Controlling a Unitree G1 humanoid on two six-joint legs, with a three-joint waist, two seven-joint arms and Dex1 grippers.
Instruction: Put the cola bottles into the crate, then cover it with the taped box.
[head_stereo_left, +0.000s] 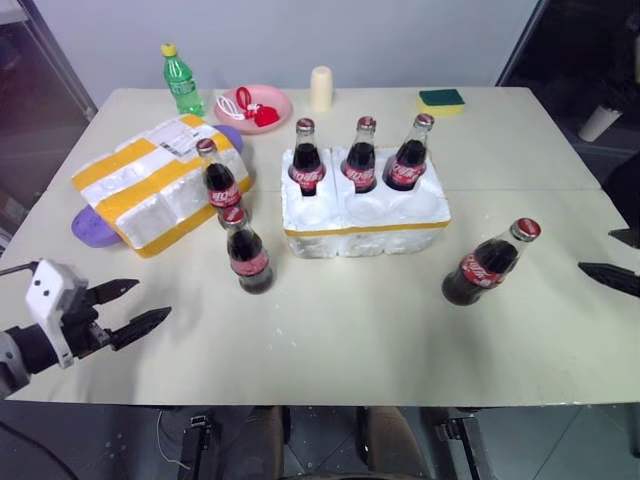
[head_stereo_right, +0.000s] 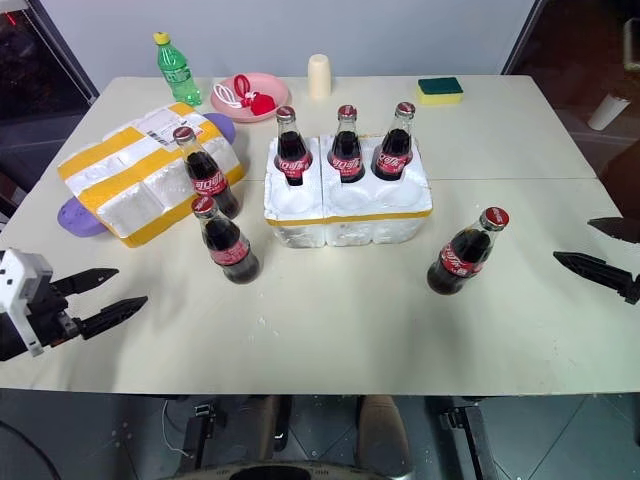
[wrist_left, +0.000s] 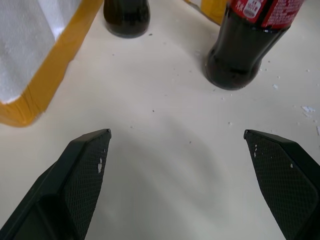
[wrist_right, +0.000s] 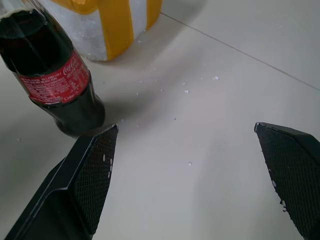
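Standing upright, caps up: six cola bottles (head_stereo_left: 488, 262), seemingly.

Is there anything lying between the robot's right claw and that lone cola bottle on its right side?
Nothing: in the left eye view, bare table separates the open right end effector from the cola bottle.

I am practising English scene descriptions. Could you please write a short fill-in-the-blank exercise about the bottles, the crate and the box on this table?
1. The crate holds ____ cola bottles in its back row.
2. ____ cola bottles stand on the table outside the crate.
3. The taped box lies to the ____ of the crate.
4. The fingers of the left gripper and right gripper are ____.

Missing words: three; three; left; open
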